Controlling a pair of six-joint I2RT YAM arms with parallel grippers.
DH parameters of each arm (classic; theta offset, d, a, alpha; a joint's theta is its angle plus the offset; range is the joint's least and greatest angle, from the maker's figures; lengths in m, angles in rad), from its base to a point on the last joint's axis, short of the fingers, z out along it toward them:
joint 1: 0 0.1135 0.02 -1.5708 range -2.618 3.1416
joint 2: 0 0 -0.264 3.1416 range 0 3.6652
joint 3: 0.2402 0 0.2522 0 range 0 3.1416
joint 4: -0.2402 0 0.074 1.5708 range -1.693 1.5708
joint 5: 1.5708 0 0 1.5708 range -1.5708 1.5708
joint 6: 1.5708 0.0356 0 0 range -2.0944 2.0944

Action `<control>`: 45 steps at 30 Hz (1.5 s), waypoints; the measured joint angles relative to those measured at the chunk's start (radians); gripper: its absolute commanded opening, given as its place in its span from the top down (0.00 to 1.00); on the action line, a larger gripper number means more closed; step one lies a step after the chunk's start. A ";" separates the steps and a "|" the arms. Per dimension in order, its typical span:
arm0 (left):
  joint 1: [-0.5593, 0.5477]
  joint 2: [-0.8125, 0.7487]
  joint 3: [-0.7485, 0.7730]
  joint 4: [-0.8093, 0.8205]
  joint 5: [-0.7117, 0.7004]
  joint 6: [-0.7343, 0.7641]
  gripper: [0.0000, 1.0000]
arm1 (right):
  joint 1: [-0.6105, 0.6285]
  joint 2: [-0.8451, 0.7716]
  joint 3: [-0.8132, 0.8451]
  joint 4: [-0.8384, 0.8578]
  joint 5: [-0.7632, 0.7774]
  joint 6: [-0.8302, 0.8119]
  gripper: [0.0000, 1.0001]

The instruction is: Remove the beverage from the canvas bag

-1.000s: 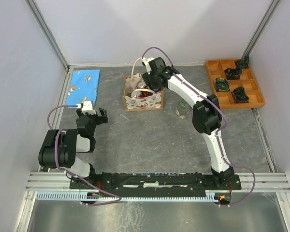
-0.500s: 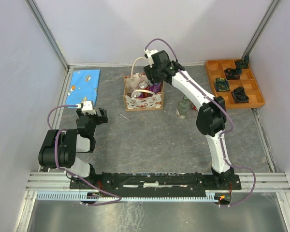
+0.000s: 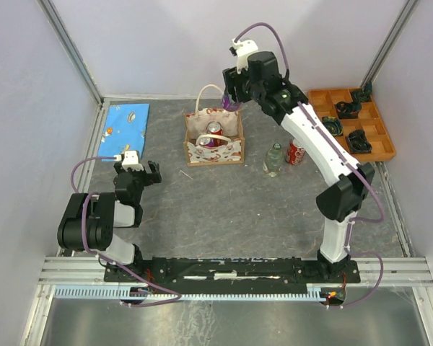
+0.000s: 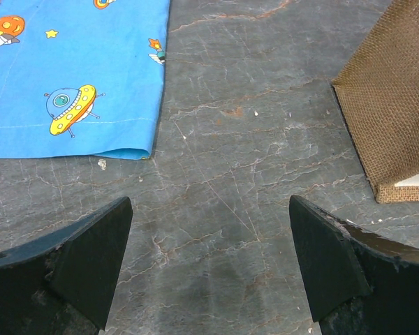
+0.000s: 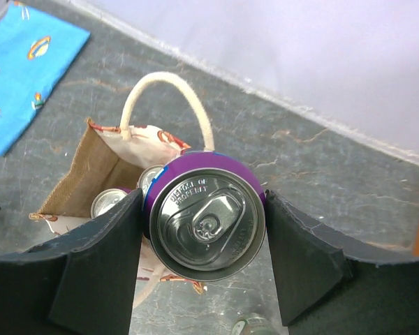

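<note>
The canvas bag (image 3: 215, 153) stands on the table at the back centre. Its tan wall (image 5: 80, 174) and a cream handle (image 5: 164, 87) lie below the right wrist camera. My right gripper (image 3: 233, 101) hangs in the air above the bag's back right corner. It is shut on a purple beverage can (image 5: 207, 216), a finger against each side and the silver top facing the camera. Two more cans (image 5: 110, 200) remain inside the bag. My left gripper (image 4: 209, 258) rests low at the left, open and holding nothing, with the bag's burlap corner (image 4: 398, 112) to its right.
A red can (image 3: 295, 151) stands beside a small green bottle (image 3: 273, 160) to the right of the bag. An orange compartment tray (image 3: 351, 122) with dark items sits at the back right. A blue patterned cloth (image 3: 126, 122) lies at the back left.
My right gripper has risen out of the bag with the purple can and moved up and slightly right. The left arm has not moved.
</note>
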 measured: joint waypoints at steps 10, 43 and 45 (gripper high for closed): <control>0.000 0.000 0.000 0.000 0.000 0.000 0.01 | 0.002 -0.132 -0.060 0.055 0.262 -0.085 1.00; 0.000 0.000 0.000 0.000 0.000 0.000 0.01 | -0.189 0.016 -0.407 0.012 0.146 0.097 1.00; 0.000 0.000 0.000 0.000 0.000 0.000 0.01 | -0.189 0.022 -0.423 0.027 0.142 0.100 1.00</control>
